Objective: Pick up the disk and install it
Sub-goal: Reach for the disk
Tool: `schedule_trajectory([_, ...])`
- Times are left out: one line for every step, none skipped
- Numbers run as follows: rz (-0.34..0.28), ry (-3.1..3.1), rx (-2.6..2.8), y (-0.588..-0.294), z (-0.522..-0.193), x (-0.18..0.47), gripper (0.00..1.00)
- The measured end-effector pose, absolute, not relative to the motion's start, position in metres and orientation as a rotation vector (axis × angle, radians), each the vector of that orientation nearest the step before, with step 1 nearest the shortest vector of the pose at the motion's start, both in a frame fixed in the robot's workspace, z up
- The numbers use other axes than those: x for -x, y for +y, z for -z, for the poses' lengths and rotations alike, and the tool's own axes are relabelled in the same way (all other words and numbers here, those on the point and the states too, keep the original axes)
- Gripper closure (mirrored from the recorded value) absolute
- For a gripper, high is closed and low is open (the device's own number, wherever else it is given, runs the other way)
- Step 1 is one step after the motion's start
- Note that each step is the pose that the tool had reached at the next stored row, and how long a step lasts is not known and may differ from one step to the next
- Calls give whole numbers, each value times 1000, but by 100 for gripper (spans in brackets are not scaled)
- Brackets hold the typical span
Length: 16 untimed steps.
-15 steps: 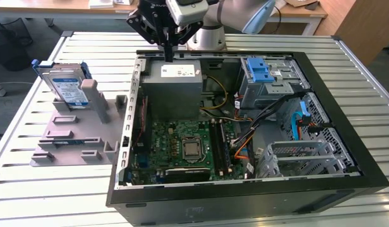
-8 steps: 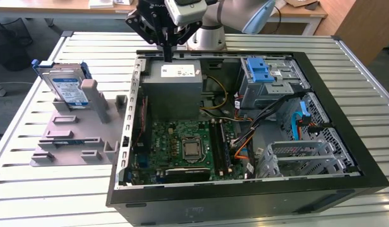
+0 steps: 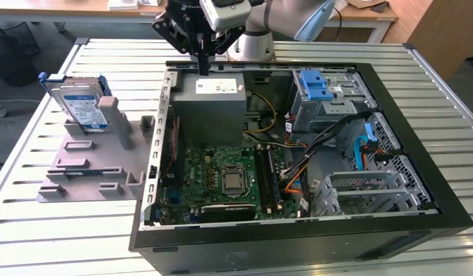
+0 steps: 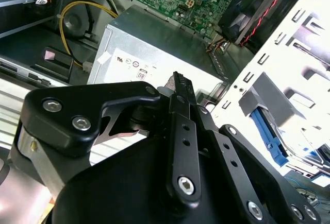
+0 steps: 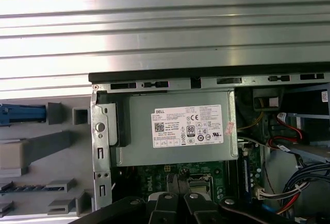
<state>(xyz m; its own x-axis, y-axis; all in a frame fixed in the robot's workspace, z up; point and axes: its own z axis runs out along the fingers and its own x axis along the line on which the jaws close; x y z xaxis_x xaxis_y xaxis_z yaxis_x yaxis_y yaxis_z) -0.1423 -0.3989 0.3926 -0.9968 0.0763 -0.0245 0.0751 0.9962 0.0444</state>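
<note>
The disk, silver with a white-and-blue label in a blue carrier frame, stands on edge in a grey holder at the exterior view's left, outside the open computer case. In the first wrist view, the blue carrier edge sits beside the case wall. My gripper hangs over the case's back edge, above the grey power-supply box and well apart from the disk. Its black fingers are pressed together with nothing between them; the gripper also appears in the first wrist view.
Inside the case are a green motherboard, a grey drive bay with a blue latch, loose cables and an empty metal cage. The case lies on a slatted metal table. The holder has several empty slots.
</note>
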Motion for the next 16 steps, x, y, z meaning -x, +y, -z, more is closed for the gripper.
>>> schedule_trajectory([-68, 3112, -118, -399, -393, 142, 89])
schedule_trajectory([-68, 3112, -118, -399, -393, 143, 89])
schedule_trajectory([-68, 3112, -118, -399, -393, 143, 89])
schedule_trajectory([-68, 3112, -118, -399, -393, 144, 89])
schedule_trajectory([-68, 3112, -118, -398, -393, 145, 89])
schedule_trajectory([-68, 3113, -118, -398, -393, 146, 89])
schedule_trajectory([-68, 3112, -118, -398, -393, 147, 89])
schedule_trajectory([-68, 3113, -118, -398, -393, 148, 89])
schedule_trajectory([-68, 3112, -118, -397, -393, 149, 89])
schedule_trajectory([-68, 3113, -118, -397, -393, 151, 89])
schedule_trajectory([-68, 3112, -118, -396, -393, 152, 89])
schedule_trajectory([-68, 3112, -118, -396, -393, 153, 89])
schedule_trajectory([-68, 3113, -118, -395, -393, 154, 89])
schedule_trajectory([-68, 3112, -118, -394, -392, 155, 89])
schedule_trajectory([-68, 3112, -118, -393, -392, 156, 89])
schedule_trajectory([-68, 3112, -118, -392, -392, 157, 89])
